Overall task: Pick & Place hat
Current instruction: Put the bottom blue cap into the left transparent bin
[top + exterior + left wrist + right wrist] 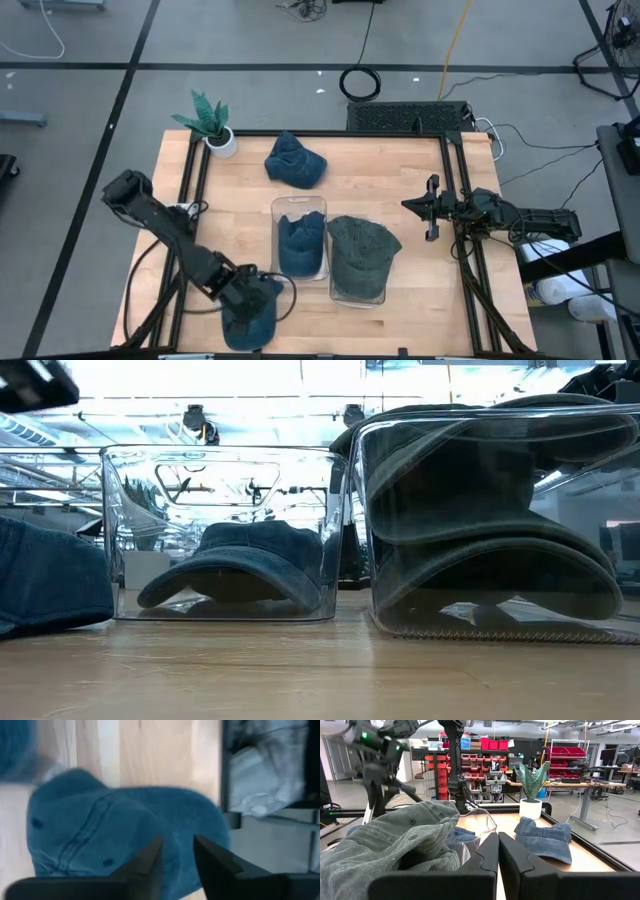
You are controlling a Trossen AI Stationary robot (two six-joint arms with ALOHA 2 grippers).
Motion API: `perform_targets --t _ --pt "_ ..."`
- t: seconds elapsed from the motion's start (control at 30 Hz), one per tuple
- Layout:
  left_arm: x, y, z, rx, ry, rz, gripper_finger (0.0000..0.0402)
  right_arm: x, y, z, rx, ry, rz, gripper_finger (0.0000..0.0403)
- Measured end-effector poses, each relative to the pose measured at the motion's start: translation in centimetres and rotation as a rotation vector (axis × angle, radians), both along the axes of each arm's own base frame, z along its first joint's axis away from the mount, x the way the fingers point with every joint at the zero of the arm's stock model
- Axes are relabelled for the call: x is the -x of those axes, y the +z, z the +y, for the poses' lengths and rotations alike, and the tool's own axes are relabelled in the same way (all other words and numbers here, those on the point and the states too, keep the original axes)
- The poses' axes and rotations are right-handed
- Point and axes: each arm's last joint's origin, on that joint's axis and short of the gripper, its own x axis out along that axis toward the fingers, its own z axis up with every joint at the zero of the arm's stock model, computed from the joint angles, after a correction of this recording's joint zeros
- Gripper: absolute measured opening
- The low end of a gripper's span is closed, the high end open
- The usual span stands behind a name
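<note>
at about seven o'clock on the wooden table (400,185), right at the near edge, the left gripper (262,297) sits over a blue hat (250,322). in the left wrist view its two dark fingers (150,862) stand a little apart just above the blue hat's crown (125,835), with cloth showing in the gap; whether they touch the fabric cannot be told.

toward the centre two clear bins stand side by side. the narrower bin (300,205), on the left, holds a second blue hat (298,243), which lies brim forward on the bin floor in the low view (240,560). the bin at its right (357,293) is filled by a grey-green hat (362,250) that bulges over the rim.

at three o'clock, near the table's right rail, the right gripper (431,208) hangs above the wood with its fingers (487,855) pressed together and nothing between them.

further back, at about twelve o'clock, a third blue hat (295,162) lies loose on the wood. at eleven o'clock a small potted plant (212,125) stands in the far left corner.
</note>
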Motion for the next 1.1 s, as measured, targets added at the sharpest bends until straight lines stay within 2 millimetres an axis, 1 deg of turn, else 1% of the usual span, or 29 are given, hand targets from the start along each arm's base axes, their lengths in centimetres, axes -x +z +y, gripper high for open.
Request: perform_targets --t 0.13,0.23,0.4,0.53,0.77,1.1 --pt "-0.2 -1.7 -0.8 -0.014 0.044 0.068 0.0166 0.0 0.0 0.0 0.000 0.000 0.000 0.0000" --pt "-0.1 -2.9 -1.5 0.006 0.076 0.157 0.0196 0.0 0.0 0.0 0.000 0.000 0.000 0.0000" --pt "0.4 -4.1 -2.3 0.002 0.142 0.255 0.0221 0.0 0.0 0.0 0.000 0.000 0.000 0.0000" --pt "0.8 -4.1 -3.0 0.011 0.165 0.254 0.0219 0.0 0.0 0.0 0.000 0.000 0.000 0.0000" --pt "1.5 -4.2 -3.6 -0.055 0.178 0.185 0.0195 0.0 0.0 0.0 0.000 0.000 0.000 0.0000" --pt "1.5 -4.2 -3.5 -0.085 0.155 0.154 0.0154 0.0 0.0 0.0 0.000 0.000 0.000 0.0000"
